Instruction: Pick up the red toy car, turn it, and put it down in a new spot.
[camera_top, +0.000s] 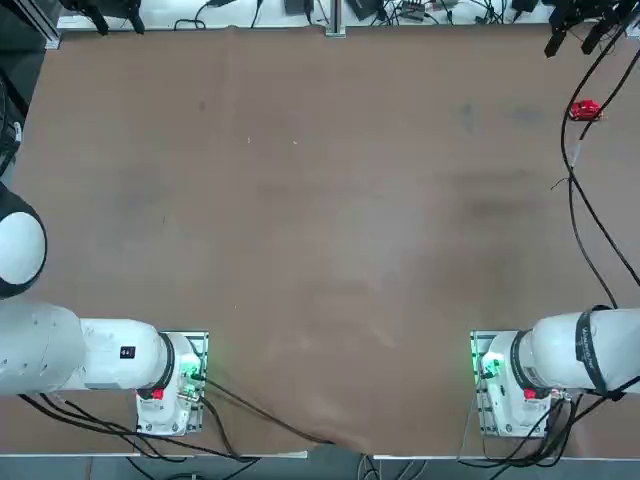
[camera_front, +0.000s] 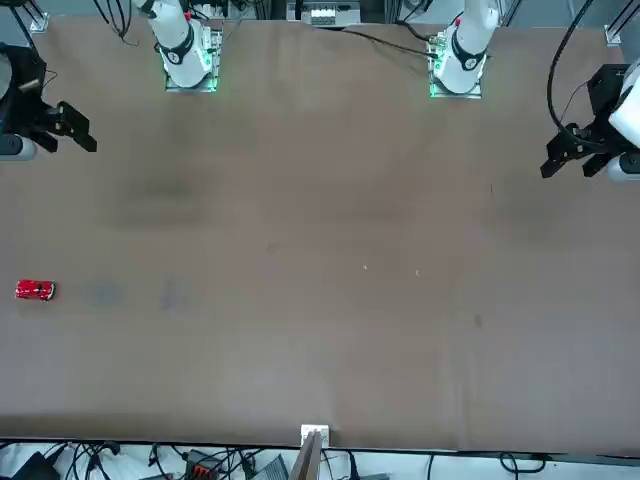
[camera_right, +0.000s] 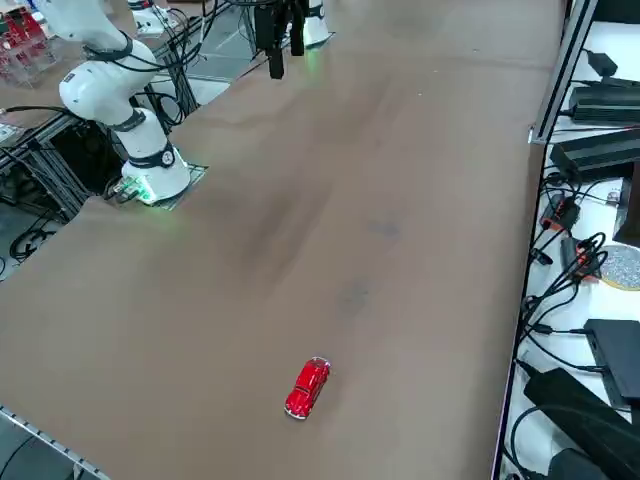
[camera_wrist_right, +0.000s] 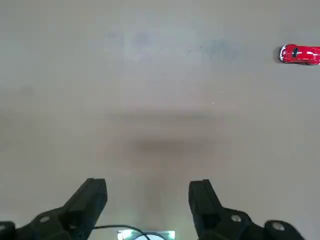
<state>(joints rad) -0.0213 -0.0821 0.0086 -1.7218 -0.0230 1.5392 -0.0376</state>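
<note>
The bright red toy car sits upright on the brown tabletop, towards 2 o'clock in the top view, its length running roughly from 9 to 3 o'clock there, with black cables crossing the view close by it. The right gripper is at 10 o'clock in the front view, raised above the table and well apart from the car, its two black fingers spread wide, released and grasping nothing, while the right arm's white-and-green base stands at 4 o'clock in the top view
</note>
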